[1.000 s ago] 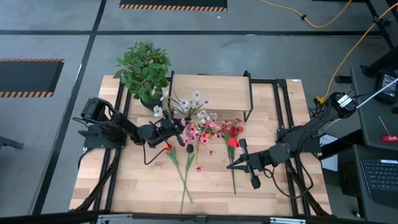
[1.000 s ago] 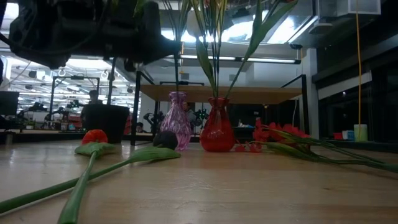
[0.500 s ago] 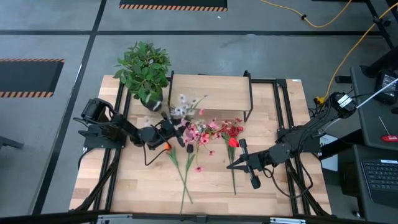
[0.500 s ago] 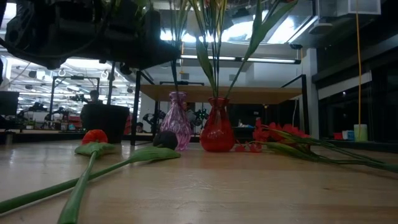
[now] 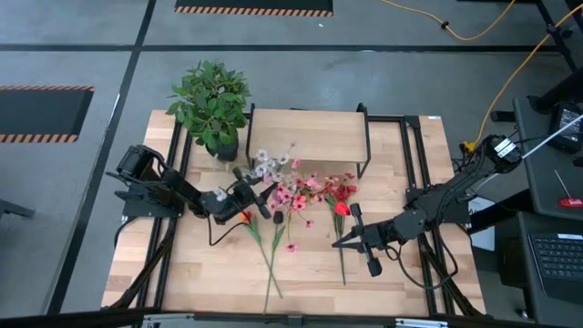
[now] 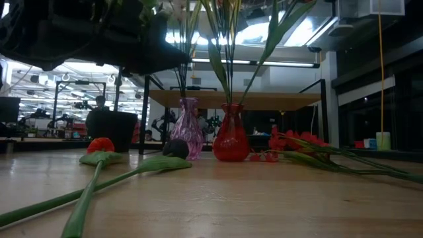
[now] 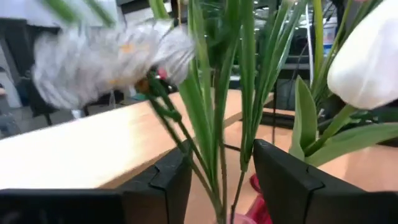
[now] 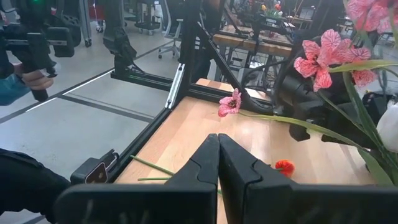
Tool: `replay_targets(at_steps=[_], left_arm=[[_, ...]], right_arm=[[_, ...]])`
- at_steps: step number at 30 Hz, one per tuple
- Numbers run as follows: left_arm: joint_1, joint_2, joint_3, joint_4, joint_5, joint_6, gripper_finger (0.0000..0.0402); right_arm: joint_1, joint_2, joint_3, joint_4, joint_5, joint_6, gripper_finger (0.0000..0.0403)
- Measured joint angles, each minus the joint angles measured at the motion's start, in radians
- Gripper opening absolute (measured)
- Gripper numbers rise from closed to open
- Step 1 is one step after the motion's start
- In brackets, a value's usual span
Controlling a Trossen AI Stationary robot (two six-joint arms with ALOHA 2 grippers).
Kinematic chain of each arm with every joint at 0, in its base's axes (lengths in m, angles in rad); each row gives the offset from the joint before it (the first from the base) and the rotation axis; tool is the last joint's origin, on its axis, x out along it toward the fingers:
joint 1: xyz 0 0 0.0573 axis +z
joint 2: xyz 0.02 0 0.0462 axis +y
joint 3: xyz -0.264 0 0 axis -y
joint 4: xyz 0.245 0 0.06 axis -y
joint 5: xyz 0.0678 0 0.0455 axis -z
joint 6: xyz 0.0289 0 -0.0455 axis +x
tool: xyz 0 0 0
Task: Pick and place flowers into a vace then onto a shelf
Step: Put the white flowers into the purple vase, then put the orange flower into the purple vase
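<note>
White flowers stand with their green stems in a purple vase in front of the shelf. Beside it, a red vase holds more stems under pink blooms. My left gripper is open; the white flowers' stems rise between its two fingers. Loose flowers lie on the table: an orange one, a black one and red ones. My right gripper is shut, with nothing in it, above the table near a red flower's stem.
A bushy plant in a black pot stands at the table's far left, next to the shelf. Long stems lie across the middle toward the near edge. In the right wrist view a person's hand shows beyond the table.
My left gripper has opened and let go of the white flowers' stems. The white blooms, spread wide before, have gathered into a tighter bunch above the purple vase.
</note>
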Motion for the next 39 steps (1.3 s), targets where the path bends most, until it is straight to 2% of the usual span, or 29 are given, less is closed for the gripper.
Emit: replay_targets(at_steps=[8, 16, 23, 31, 39], left_arm=[[-0.065, -0.004, 0.0, -0.003, -0.138, 0.067, 0.0171], [-0.114, -0.004, 0.0, -0.003, -0.225, 0.1, 0.0171], [-0.173, -0.071, 0.0, -0.003, -0.302, 0.17, 0.0171], [-0.318, -0.14, 0.0, -0.071, -0.416, 0.144, 0.0171], [-0.532, -0.165, 0.015, -0.078, -0.519, 0.102, 0.0164]], right_arm=[[0.0, 0.0, 0.0, -0.005, 0.0, 0.001, 0.0006], [0.0, 0.0, 0.0, -0.005, 0.0, 0.003, 0.0006], [0.0, 0.0, 0.0, -0.009, 0.0, 0.018, 0.0007], [0.0, 0.0, 0.0, -0.01, 0.0, 0.022, 0.0007], [0.0, 0.0, 0.0, -0.011, -0.001, 0.026, 0.0007]])
